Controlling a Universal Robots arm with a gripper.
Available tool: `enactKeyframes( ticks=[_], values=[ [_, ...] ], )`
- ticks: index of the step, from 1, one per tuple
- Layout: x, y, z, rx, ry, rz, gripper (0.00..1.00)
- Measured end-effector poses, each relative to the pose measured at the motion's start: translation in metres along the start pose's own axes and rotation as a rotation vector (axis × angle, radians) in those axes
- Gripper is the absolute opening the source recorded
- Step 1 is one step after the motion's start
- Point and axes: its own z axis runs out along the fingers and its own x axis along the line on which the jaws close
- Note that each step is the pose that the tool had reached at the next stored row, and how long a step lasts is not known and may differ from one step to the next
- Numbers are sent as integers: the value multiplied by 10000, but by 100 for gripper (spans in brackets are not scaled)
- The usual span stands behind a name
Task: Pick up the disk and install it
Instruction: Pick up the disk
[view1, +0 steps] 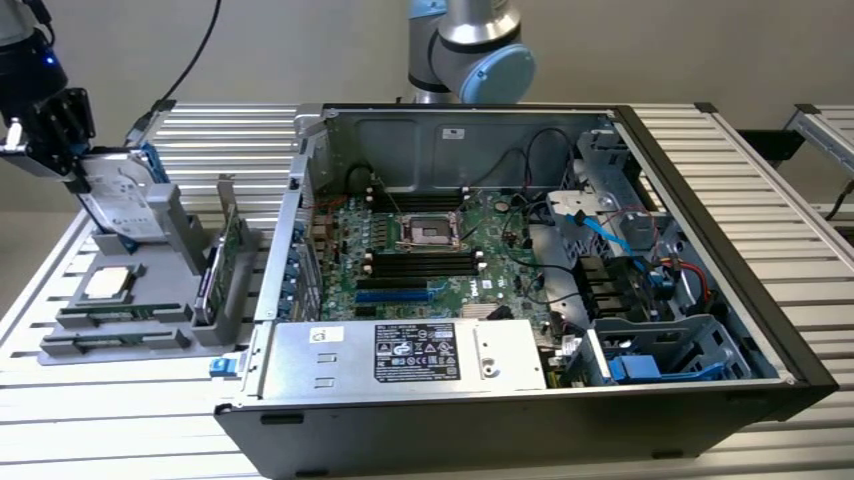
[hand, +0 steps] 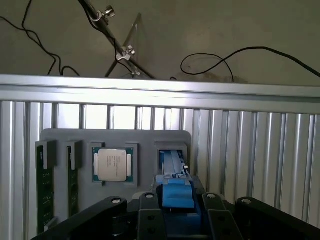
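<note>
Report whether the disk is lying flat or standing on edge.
On edge, slightly tilted: the disk stands at the grey holder, end effector gripping its top.

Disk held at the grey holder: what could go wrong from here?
1. The gripper holds the disk by its blue edge alone; it might slip or tilt.
2. Its lower end sits close to the grey holder and could catch on it.
3. Loose cables in the case could snag it.

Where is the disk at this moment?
At the exterior view's left, the disk is gripped in the hand, tilted at the grey parts holder, beside the open computer case.
</note>
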Motion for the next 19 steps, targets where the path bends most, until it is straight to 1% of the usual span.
enactKeyframes(
  ticks=[9,19],
  values=[
    [-14,2,-74,-3,83,3,33],
    [-31,6,-180,-6,167,7,33]
  ],
)
